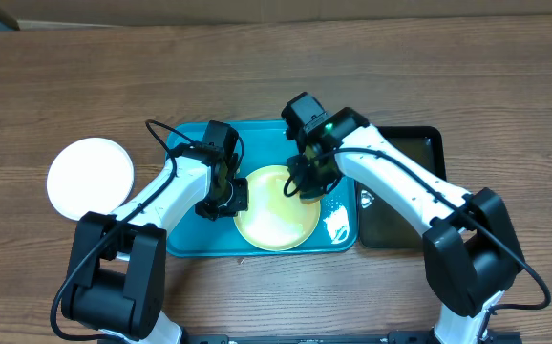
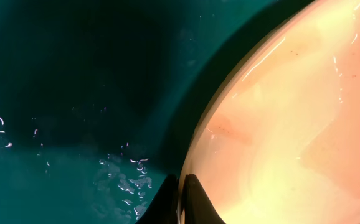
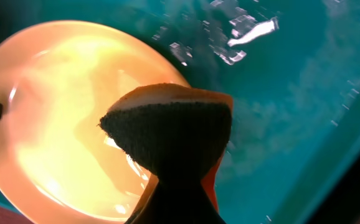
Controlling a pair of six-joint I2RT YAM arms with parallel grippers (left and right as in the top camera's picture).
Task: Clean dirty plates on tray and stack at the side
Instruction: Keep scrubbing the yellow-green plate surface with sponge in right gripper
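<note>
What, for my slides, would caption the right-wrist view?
Right hand pinches dark-faced sponge over smeared round plate in teal tray.

1. I look through all three of my cameras and find no words, numbers, labels or signs that I can read.
</note>
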